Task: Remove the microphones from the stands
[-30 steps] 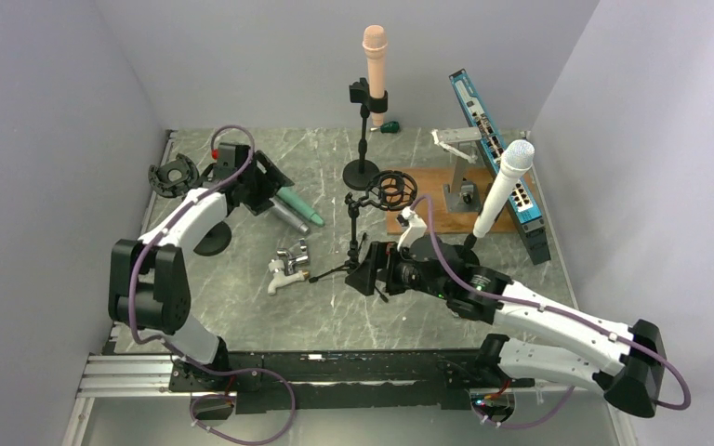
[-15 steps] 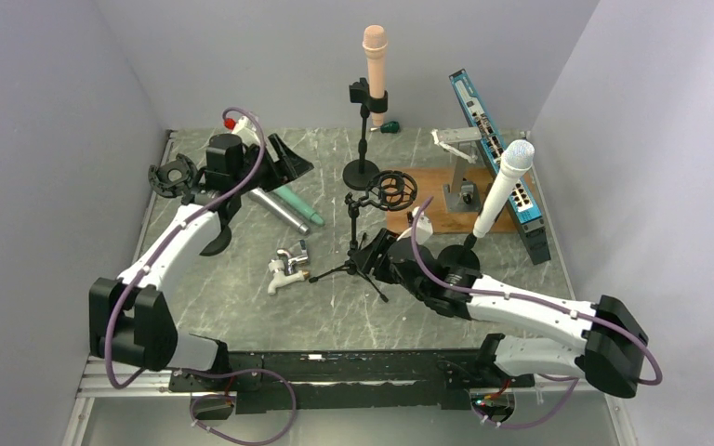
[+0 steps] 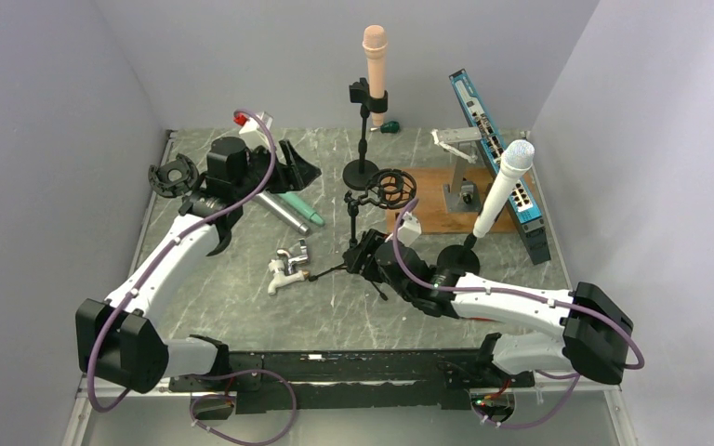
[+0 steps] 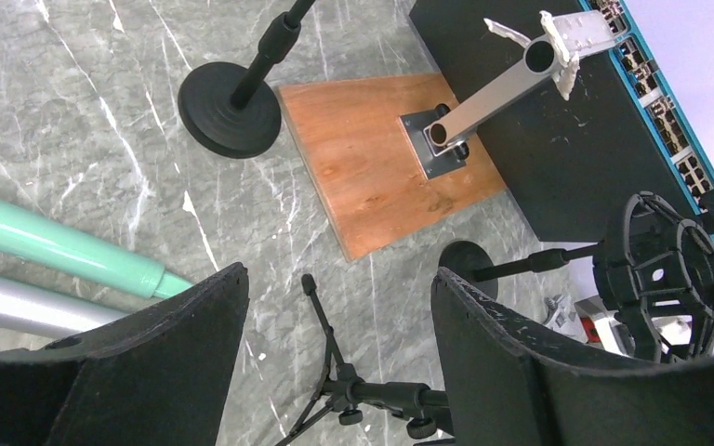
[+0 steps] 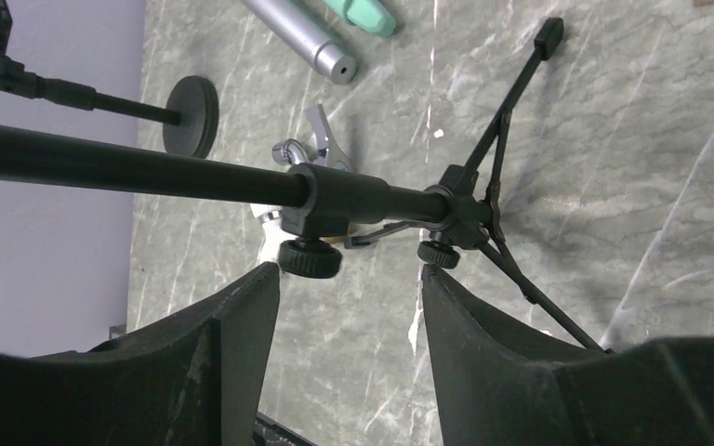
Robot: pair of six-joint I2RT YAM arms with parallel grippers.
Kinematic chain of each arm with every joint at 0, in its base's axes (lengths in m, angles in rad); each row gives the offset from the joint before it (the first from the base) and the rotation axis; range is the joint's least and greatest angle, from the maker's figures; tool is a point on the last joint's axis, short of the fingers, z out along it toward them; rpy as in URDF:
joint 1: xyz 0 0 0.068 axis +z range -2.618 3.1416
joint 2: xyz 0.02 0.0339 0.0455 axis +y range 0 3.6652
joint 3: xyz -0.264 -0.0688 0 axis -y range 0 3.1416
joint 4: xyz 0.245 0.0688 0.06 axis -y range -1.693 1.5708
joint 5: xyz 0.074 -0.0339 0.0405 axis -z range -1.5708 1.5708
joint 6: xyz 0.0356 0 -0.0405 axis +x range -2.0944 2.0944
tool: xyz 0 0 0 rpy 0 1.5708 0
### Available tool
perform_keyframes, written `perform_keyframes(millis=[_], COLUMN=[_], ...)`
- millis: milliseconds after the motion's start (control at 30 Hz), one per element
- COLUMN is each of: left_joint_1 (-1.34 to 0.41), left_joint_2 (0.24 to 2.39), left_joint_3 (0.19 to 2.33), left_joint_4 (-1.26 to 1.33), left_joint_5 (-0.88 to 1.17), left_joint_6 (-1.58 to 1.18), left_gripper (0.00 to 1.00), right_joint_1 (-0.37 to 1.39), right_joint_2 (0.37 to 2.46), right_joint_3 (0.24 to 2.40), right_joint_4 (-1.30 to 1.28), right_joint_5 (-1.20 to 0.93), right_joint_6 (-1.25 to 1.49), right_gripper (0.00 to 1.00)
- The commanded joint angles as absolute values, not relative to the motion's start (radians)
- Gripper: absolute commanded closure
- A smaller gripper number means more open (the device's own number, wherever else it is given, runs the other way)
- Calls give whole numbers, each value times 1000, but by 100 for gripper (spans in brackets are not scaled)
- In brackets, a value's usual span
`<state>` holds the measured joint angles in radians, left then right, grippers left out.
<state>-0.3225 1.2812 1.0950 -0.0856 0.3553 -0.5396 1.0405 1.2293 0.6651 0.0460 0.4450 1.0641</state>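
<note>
Right gripper (image 5: pixel 349 271) had slid left up to the tripod stand (image 5: pixel 372 199), jaws narrower but still apart, maybe brushing its knob (image 5: pixel 310 259). Left gripper (image 4: pixel 339 279) hung spread wide.

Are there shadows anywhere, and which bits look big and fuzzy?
Right wrist view: the tripod stand throws a soft shadow on the table, and the right gripper's fingers loom huge and slightly soft. Left wrist view: the wooden board looks sharp. Top view: light is even, no glare.
</note>
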Motion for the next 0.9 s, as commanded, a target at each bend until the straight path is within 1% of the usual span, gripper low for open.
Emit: perform_keyframes(millis=[0, 67, 167, 200, 267, 333, 367, 400, 533, 633, 667, 767, 867], left_joint_1=[-328, -341, -398, -427, -496, -586, -622, -651, -672, -677, -680, -711, -773], left_joint_2=[1287, 1301, 1282, 1269, 1237, 1193, 1159, 1130, 923, 786, 762, 754, 804], left_joint_3=[1154, 1169, 1146, 1143, 1132, 1106, 1085, 1059, 783, 643, 626, 602, 588], left_joint_4=[-109, -132, -120, -124, -128, -121, -109, -105, 55, 90, 83, 77, 111], left_joint_5=[410, 446, 388, 351, 236, 117, 41, 11, 24, 51, 72, 143, 166], left_joint_6=[-517, -510, -469, -443, -383, -331, -313, -311, -461, -553, -575, -646, -769], left_gripper=[24, 24, 22, 22, 22, 20, 20, 20, 20, 17, 15, 10, 11], right_joint_1=[1056, 1058, 1059, 1058, 1058, 1058, 1058, 1058, 1059, 1057, 1057, 1056, 1057], right_joint_2=[1222, 1202, 1160, 1148, 1120, 1091, 1074, 1059, 970, 880, 855, 798, 763], right_joint_3=[742, 760, 785, 790, 789, 785, 779, 775, 735, 673, 655, 617, 614], right_joint_4=[49, 12, -34, -46, -62, -93, -105, -117, -131, -86, -71, -46, -54], right_joint_5=[502, 493, 404, 370, 319, 301, 292, 288, 294, 286, 282, 269, 264], right_joint_6=[1013, 958, 784, 728, 634, 585, 565, 548, 512, 497, 495, 486, 476], right_gripper=[36, 29, 22, 20, 13, 6, 5, 4, 3, 0, 0, 0, 0])
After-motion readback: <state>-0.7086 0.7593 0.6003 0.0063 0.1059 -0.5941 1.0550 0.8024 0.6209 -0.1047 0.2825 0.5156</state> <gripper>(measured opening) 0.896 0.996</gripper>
